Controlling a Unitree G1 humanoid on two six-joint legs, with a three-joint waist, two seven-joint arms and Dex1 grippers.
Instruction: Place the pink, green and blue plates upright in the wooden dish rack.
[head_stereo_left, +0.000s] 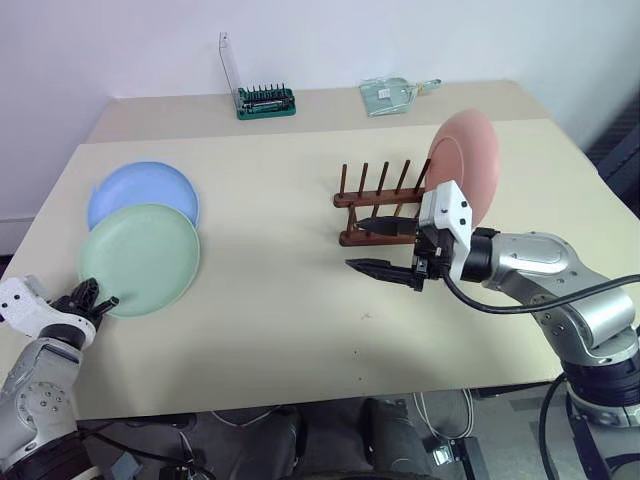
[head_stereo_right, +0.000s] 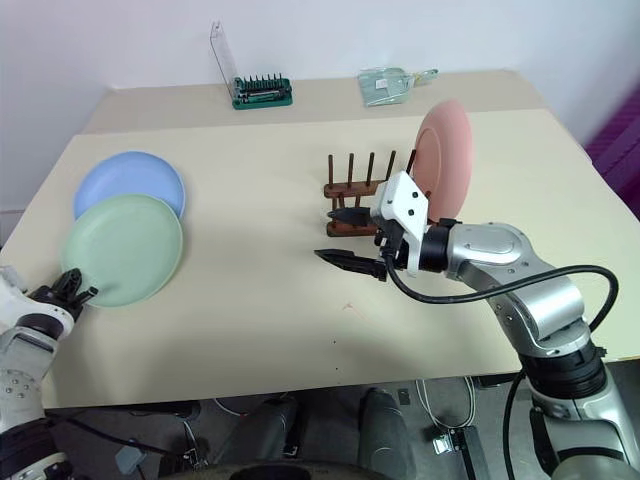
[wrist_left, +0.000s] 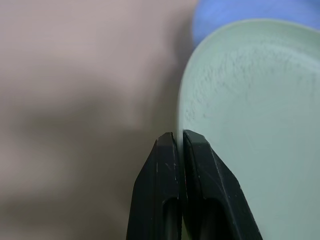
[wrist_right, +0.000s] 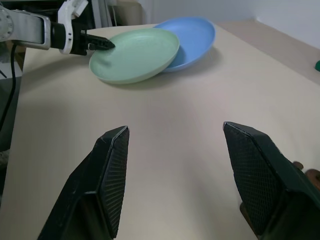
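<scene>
The green plate (head_stereo_left: 140, 258) lies flat at the table's left, overlapping the blue plate (head_stereo_left: 140, 187) behind it. My left gripper (head_stereo_left: 100, 298) is shut on the green plate's near rim; the left wrist view has the rim (wrist_left: 178, 120) running in between the two fingers. The pink plate (head_stereo_left: 465, 165) stands upright at the right end of the wooden dish rack (head_stereo_left: 375, 195). My right gripper (head_stereo_left: 353, 244) hovers open just in front of the rack, pointing left with nothing between its fingers (wrist_right: 112, 165).
A green holder of screwdriver bits (head_stereo_left: 265, 102) and a clear glass item (head_stereo_left: 395, 95) sit at the back of the table. The tabletop (head_stereo_left: 270, 300) is bare between the plates and the rack.
</scene>
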